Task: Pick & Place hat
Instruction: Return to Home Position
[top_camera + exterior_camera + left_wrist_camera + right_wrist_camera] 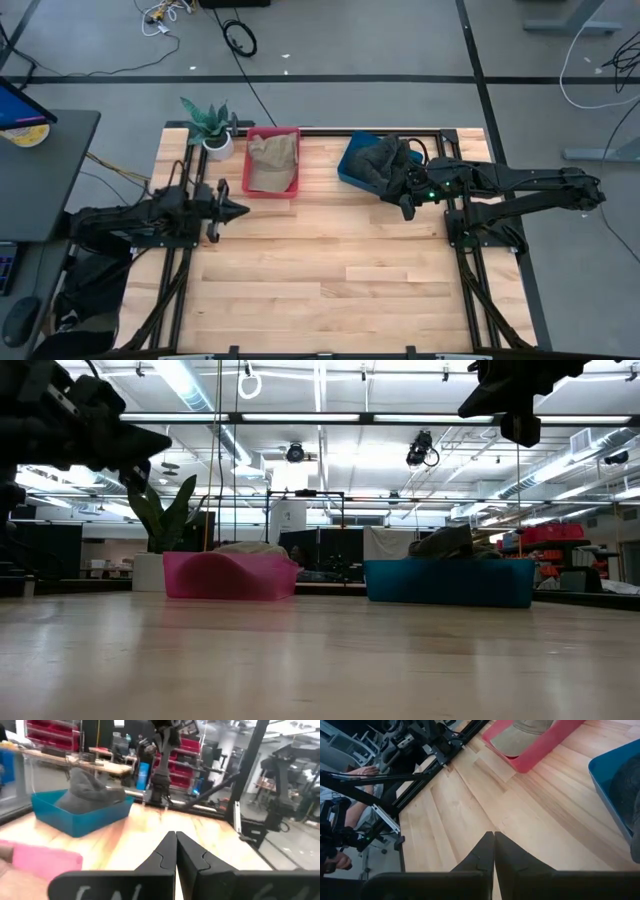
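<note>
A tan hat (272,160) lies in the pink bin (247,185) at the table's far middle, and also shows in the right wrist view (527,732). A dark grey hat (385,162) lies heaped in the blue bin (350,165) to its right. My left gripper (238,210) hovers shut, pointing level, just in front of the pink bin's near left corner, with nothing in it (175,842). My right gripper (406,208) hangs shut above the table by the blue bin's near right corner, slanting down, also with nothing in it (494,842).
A potted plant (212,125) stands at the far left corner beside the pink bin. Bare wooden tabletop (330,270) stretches across the middle and near side. Black frame rails (455,235) run along the table's sides. A person's hand (362,771) shows beyond the table's left edge.
</note>
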Robot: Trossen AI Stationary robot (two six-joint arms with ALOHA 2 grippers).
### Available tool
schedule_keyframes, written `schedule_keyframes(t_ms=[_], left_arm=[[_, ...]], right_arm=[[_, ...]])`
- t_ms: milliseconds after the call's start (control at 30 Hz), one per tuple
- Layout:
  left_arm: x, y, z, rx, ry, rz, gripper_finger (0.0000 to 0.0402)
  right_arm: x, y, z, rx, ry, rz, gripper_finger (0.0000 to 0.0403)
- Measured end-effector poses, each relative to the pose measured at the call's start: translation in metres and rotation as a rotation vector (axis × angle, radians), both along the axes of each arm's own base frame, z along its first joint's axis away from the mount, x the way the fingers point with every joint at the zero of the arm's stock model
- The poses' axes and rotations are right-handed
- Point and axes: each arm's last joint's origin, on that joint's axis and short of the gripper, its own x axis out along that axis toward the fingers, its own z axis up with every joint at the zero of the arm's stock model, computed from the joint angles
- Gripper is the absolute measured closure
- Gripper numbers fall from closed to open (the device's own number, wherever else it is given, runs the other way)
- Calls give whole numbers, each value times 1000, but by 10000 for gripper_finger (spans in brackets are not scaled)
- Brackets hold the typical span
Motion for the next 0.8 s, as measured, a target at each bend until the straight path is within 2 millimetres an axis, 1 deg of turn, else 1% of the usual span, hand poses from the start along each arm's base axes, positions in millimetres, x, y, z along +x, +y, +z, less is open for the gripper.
schedule_keyframes(t_ms=[200, 600, 733, 800], left_arm=[[1, 1, -3, 22, 36, 19, 399], [0, 3, -5, -17, 54, 92, 399], [0, 3, -5, 41, 59, 94, 399], [0, 3, -5, 44, 59, 94, 399]], right_arm=[[0, 0, 0, -5, 0, 3, 387], [0, 0, 0, -48, 6, 28, 387], [0, 0, 0, -44, 4, 25, 387], [1, 0, 1, -35, -16, 20, 387]])
